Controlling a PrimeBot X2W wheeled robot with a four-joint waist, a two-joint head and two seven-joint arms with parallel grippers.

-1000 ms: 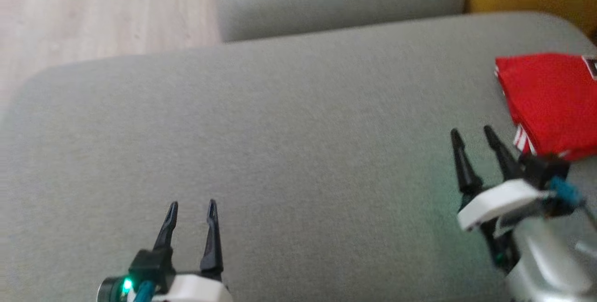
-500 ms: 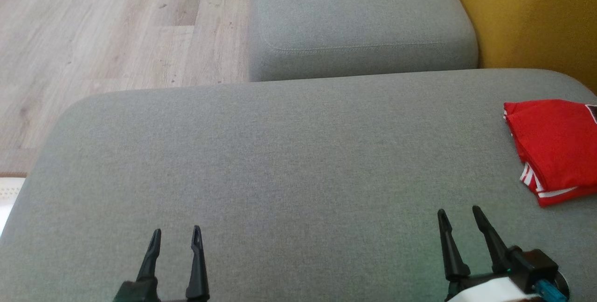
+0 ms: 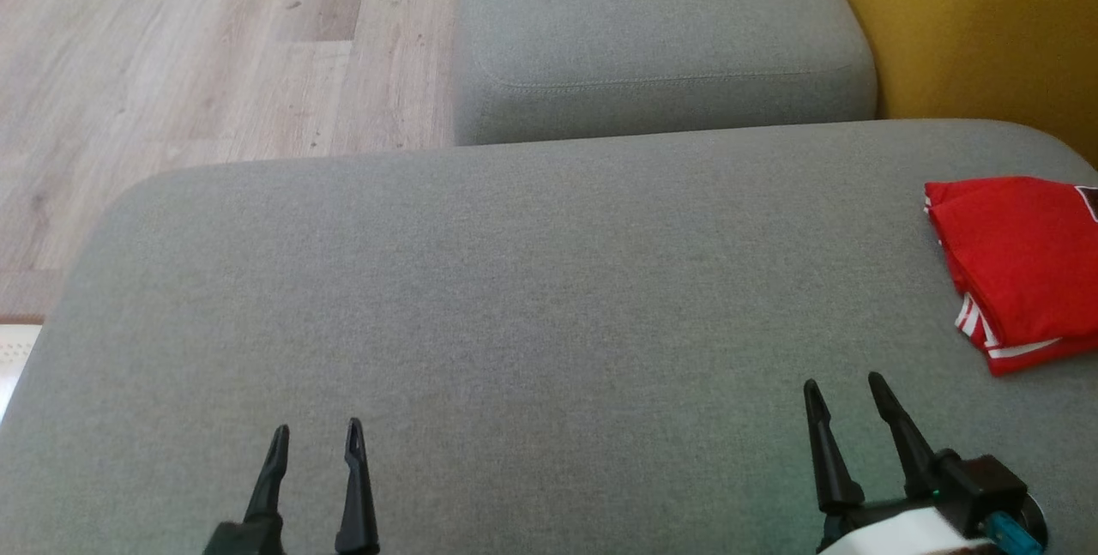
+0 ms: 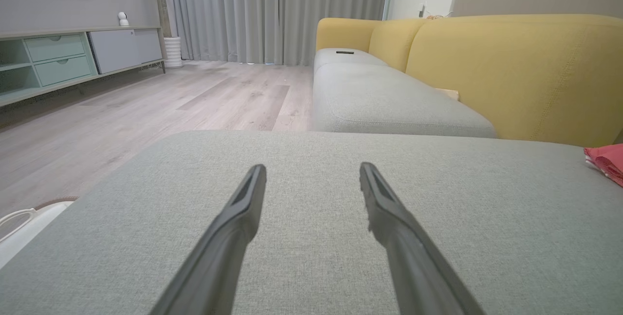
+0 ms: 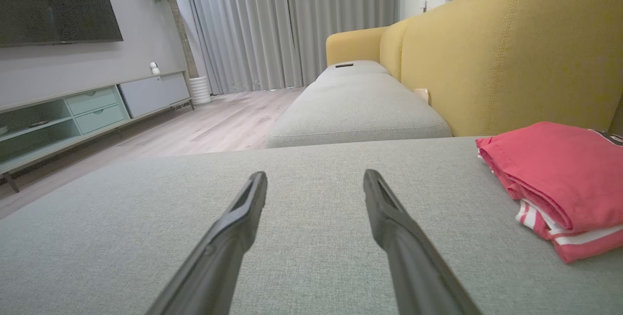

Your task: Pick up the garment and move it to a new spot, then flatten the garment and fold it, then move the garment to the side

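Observation:
The garment (image 3: 1021,263) is red with white stripes at its hem and lies folded at the right edge of the grey cushion (image 3: 515,298). The right wrist view shows the garment (image 5: 559,178) as a neat stack on the right. A corner of the garment (image 4: 606,161) peeks in at the right of the left wrist view. My right gripper (image 3: 845,396) hovers open over the cushion, to the lower left of the garment and apart from it. At the lower left my left gripper (image 3: 315,435) is open too, with nothing between its fingers.
A second grey seat cushion (image 3: 660,32) lies beyond the near one, with the yellow sofa back (image 3: 978,32) on the right. Wooden floor (image 3: 189,57) lies to the left. A TV cabinet (image 5: 73,115) stands across the room.
The camera has tilted, so the whole scene has shifted down. My right gripper has drawn back from the garment's near corner toward me. Both grippers stay open.

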